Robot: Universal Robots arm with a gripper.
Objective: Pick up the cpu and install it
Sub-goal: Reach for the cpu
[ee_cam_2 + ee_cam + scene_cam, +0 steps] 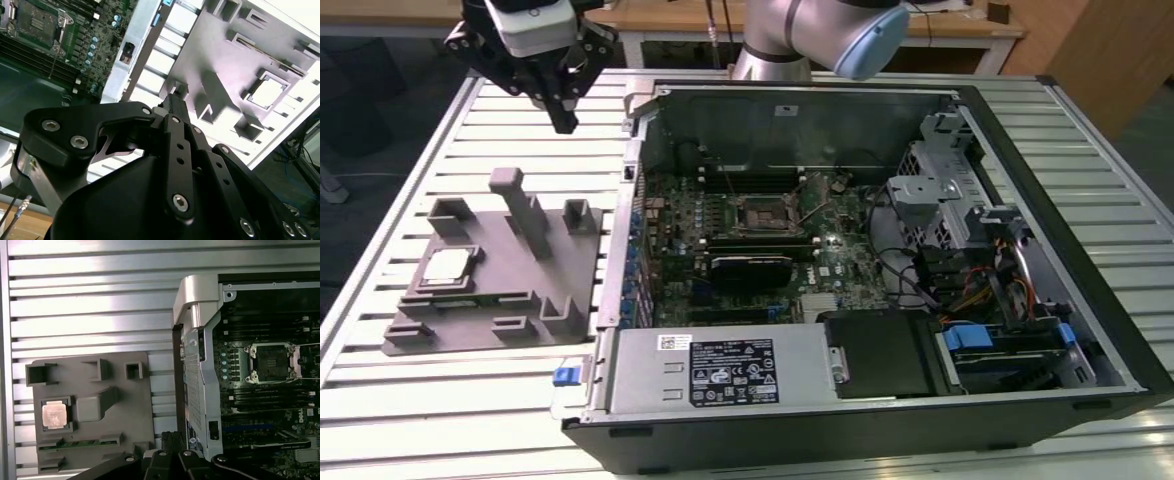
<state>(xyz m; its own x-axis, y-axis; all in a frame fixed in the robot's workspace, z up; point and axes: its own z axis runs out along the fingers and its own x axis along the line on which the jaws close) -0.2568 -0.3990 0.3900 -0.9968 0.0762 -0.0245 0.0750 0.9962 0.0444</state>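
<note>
The cpu (450,266) is a small silver square lying flat in a recess of the grey fixture (494,320), on the table at the exterior view's left. Both wrist views show the cpu (54,415) (266,92) in that recess. My gripper (564,122) hangs high above the table, behind the fixture and well away from the cpu. Its black fingers (175,102) are pressed together and hold nothing. The dark motherboard socket (765,212) with its metal frame sits inside the open computer case; the first wrist view shows the socket (272,362) empty.
The open computer case (1067,200) fills the middle and the exterior view's right, with its metal side wall (197,365) next to the fixture. Upright blocks (520,205) rise from the fixture near the cpu. The slatted metal table (467,400) lies around both.
</note>
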